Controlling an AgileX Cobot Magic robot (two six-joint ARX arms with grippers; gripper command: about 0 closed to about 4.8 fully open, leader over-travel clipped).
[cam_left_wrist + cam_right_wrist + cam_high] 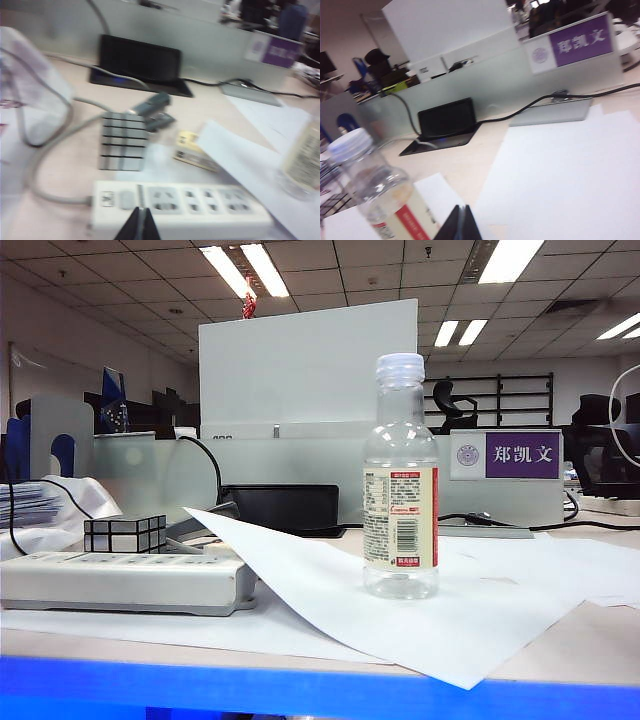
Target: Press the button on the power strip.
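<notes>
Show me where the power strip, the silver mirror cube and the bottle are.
power strip (200,202): left wrist view, on its socket face.
silver mirror cube (123,142): left wrist view, on its front face.
bottle (400,510): exterior view, on its label.

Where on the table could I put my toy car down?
Best spot: the bare paper right of the bottle. Paper between bottle and power strip is free too. It is crowded behind the strip, by the mirror cube. Left gripper is at the strip; right gripper is beside the bottle.
</notes>
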